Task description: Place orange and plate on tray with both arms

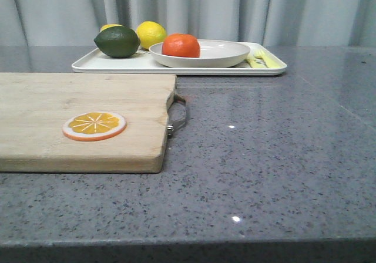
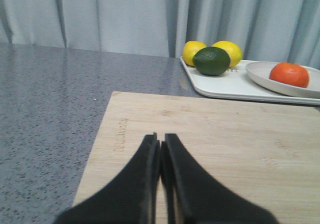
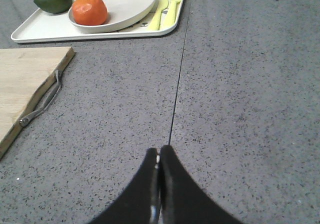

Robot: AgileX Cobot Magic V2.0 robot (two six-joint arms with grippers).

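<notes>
The tray [image 1: 176, 67] sits at the far edge of the table [image 1: 282, 157], and it already carries the plate [image 1: 223, 56] with the orange [image 1: 181, 45] resting in it, so the task looks done. A cutting board [image 1: 76, 122] lies near the left side. Both the left gripper [image 2: 160, 146] and right gripper [image 3: 158, 156] are closed and empty, well back from the tray, with open tabletop ahead of the right one.

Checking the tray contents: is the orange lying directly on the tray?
No, the orange sits in the plate, which rests on the tray.
</notes>
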